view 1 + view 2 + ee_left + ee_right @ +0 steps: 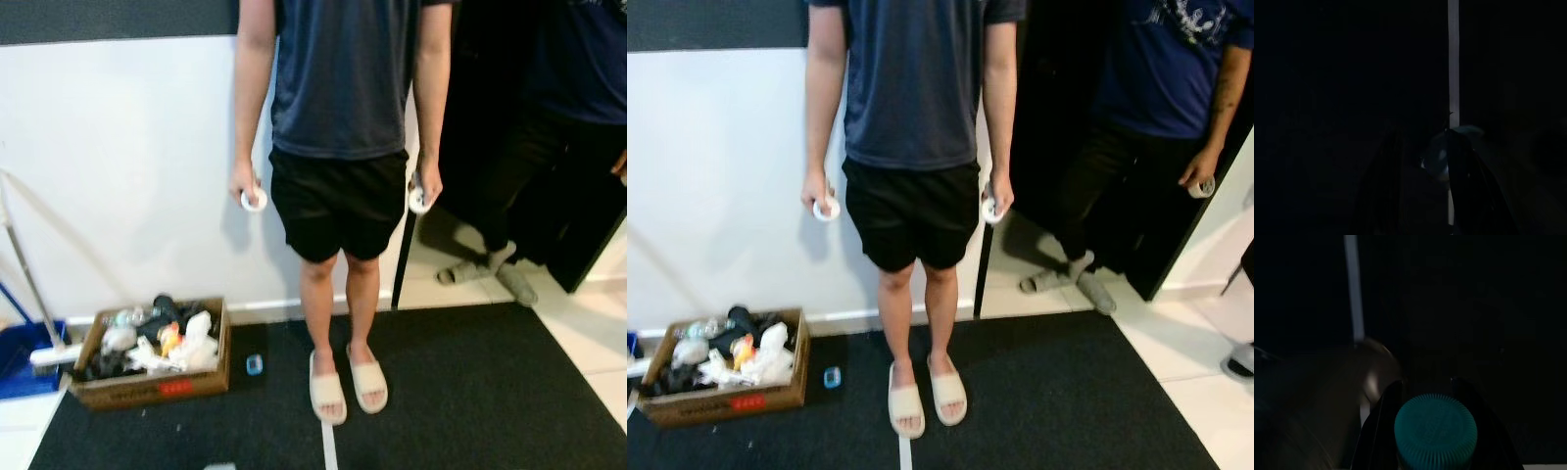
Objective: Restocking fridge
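Teal-capped bottle (1435,431) clamped between my right gripper (1425,384) fingers, my left gripper (1422,147) dim, can't tell its spread, person in sandals (338,147) ahead on black mat (470,392), cardboard box (152,390) of clutter beside the wall.

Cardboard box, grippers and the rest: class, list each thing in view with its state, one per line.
cardboard box: open-topped, full of mixed items, on the black mat
right gripper: shut on teal-capped bottle
left gripper: too dark to judge
person: standing, a white controller in each hand
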{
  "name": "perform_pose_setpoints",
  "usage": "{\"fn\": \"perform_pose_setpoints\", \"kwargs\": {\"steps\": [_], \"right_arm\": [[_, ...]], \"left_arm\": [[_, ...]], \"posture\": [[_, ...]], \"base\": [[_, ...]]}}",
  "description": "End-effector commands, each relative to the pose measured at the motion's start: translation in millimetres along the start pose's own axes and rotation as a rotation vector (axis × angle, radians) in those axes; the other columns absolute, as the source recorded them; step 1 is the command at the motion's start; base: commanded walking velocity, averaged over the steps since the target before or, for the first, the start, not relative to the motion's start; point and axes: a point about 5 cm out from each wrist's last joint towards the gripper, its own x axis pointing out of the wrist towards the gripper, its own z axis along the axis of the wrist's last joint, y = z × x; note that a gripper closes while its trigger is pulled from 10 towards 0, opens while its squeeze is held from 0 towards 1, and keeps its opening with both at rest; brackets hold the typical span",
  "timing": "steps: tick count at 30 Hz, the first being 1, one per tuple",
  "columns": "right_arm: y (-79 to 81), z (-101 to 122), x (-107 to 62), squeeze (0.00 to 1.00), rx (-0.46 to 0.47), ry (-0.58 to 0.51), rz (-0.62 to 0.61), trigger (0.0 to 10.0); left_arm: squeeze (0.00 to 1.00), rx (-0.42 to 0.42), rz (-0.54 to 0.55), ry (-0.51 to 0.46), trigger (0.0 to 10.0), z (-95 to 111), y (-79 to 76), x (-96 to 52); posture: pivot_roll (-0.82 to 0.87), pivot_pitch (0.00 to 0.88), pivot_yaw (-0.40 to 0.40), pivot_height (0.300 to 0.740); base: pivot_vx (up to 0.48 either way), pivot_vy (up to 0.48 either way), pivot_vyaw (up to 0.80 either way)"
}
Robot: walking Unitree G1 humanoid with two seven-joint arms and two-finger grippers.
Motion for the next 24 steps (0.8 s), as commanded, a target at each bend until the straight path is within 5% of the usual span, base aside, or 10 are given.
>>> {"fn": "perform_pose_setpoints", "kwargs": {"steps": [1,20,24], "right_arm": [[-3.4,4.9,0.0,0.00,-0.014,-0.009,-0.008,10.0],[-4.5,4.6,-0.4,0.00,-0.020,-0.008,-0.011,10.0],[-4.8,5.2,-0.3,0.00,-0.007,-0.013,-0.018,10.0]], "left_arm": [[0.00,0.001,0.004,0.020,10.0,-5.7,0.4,-0.9],[0.00,-0.011,-0.004,0.012,10.0,-3.6,-0.8,-0.4],[0.00,-0.015,-0.014,0.009,10.0,-3.9,-1.0,-0.6]], "posture": [[-0.07,0.000,-0.020,0.740],[-0.07,0.000,-0.022,0.740],[-0.07,0.000,-0.022,0.740]], "base": [[0.000,0.000,0.78],[0.000,0.000,0.78],[0.000,0.000,0.00]]}}
